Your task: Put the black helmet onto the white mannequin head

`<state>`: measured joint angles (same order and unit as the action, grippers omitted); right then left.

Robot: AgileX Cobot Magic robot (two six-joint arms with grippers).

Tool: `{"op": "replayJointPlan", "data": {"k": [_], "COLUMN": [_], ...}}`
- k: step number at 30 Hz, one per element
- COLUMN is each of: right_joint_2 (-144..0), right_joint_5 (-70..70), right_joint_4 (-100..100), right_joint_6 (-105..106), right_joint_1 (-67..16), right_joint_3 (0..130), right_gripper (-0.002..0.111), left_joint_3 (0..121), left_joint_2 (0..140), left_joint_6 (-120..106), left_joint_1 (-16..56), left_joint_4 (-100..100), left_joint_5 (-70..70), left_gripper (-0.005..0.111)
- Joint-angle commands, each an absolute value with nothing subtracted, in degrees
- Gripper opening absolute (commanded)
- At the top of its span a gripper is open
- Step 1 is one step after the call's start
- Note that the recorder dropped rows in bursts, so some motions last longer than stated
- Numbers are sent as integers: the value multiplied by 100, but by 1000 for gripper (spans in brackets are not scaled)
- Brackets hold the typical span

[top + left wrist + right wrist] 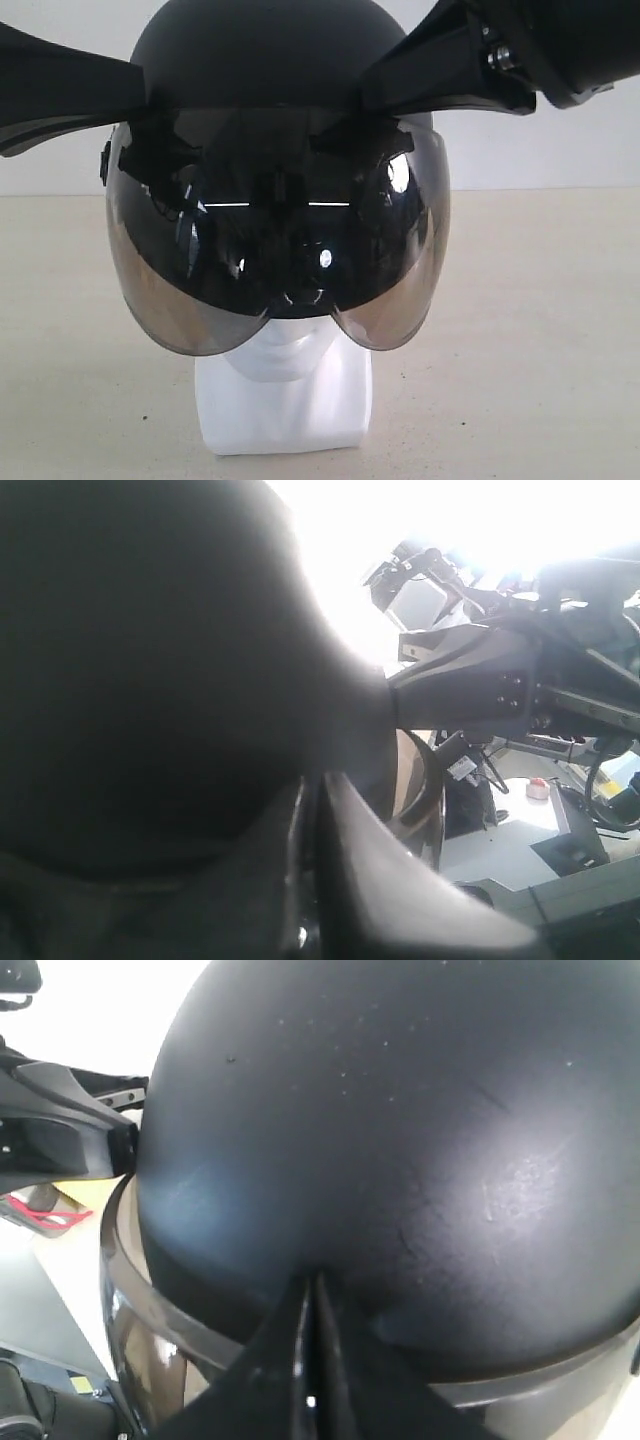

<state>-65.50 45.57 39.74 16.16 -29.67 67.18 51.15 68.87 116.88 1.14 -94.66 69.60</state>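
Over the white mannequin head (285, 358) — black helmet (260, 50), left claw (143, 92) and right claw (372, 92) narrow, tight against its sides.

- exterior view: soft, even light; the visor (200, 300) mirrors 2 thin bright bars and small glints.
- left wrist view: blown-out white glare behind the helmet (140, 660), a blurred black mass.
- right wrist view: sharp, dull sheen on top.
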Motion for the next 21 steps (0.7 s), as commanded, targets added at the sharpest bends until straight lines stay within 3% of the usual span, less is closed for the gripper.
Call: {"op": "replayJointPlan", "data": {"k": [1,21], "right_joint_2": [-6589,-6589], "right_joint_5": [5155,5260], "right_joint_4": [3723,3521], "right_joint_6": [1582,1557], "right_joint_1": [-2990,-2990], "right_joint_3": [6664,6024], "right_gripper": [0,0], "left_joint_3": [5010,5010], "left_joint_2": [6930,6930], "left_joint_6": [11641,11641], "left_joint_1": [125,125], "left_joint_4": [-9995,-9995], "left_joint_5": [6716,6652], "left_gripper": [4,4]}}
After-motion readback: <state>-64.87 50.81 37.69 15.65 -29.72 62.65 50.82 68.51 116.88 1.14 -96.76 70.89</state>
